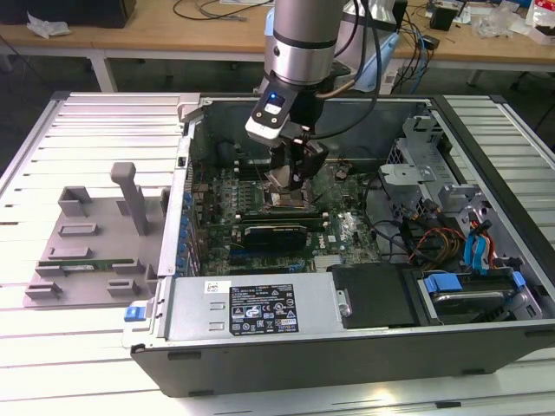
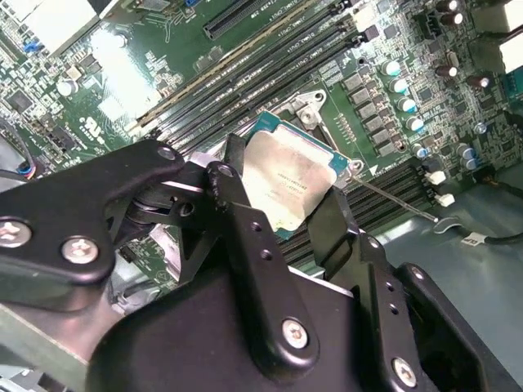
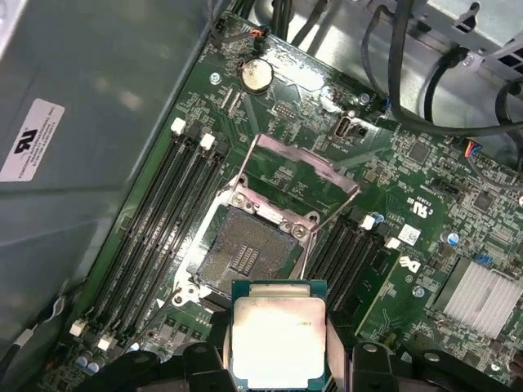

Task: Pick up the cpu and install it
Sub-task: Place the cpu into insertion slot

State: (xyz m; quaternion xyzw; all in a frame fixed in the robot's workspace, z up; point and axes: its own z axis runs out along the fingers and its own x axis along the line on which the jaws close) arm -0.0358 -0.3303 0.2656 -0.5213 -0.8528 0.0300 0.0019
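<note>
We see one cpu (image 3: 278,335) clamped between two fingers (image 2: 245,233) of gripper (image 1: 290,178), hanging unseated, close to one open socket (image 3: 243,249); frame (image 3: 304,167) raised.

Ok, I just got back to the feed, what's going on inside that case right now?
The arm's hand is down inside the open computer case, holding the cpu by its edges between its fingers. On the motherboard, the socket sits empty with its metal frame flipped up. The cpu hangs close to the socket and is not yet seated in it.
</note>
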